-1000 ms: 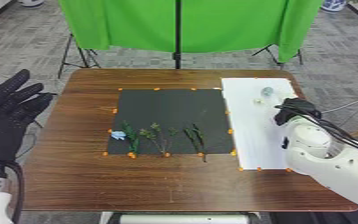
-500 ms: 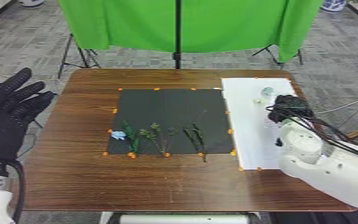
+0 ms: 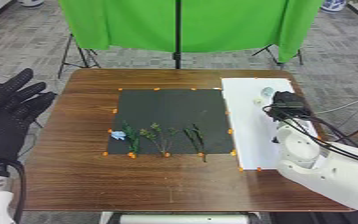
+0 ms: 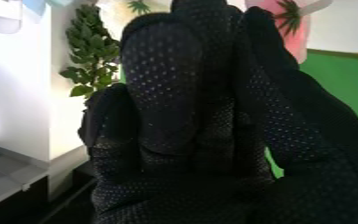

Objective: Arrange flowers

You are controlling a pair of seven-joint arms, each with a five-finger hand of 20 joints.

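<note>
Arranging looks barely begun: the blue flower (image 3: 118,135) and green stems (image 3: 134,142) lie ungathered, fingers apart on the left hand (image 3: 5,117), together on the right hand (image 3: 287,103) by the right edge of the desk (image 3: 158,187).

A flat, rectangular black mat (image 3: 165,107) lies on the brown wooden table (image 3: 162,192), with a long, white rectangular sheet (image 3: 249,135) to its right. Over the mat's near half, left to right, I see a small light-blue flower (image 3: 118,135), a leafy green stem (image 3: 133,140), a branching green sprig (image 3: 161,142) and slim green stems (image 3: 194,136). Green cloth (image 3: 238,25) hangs behind the table.
</note>
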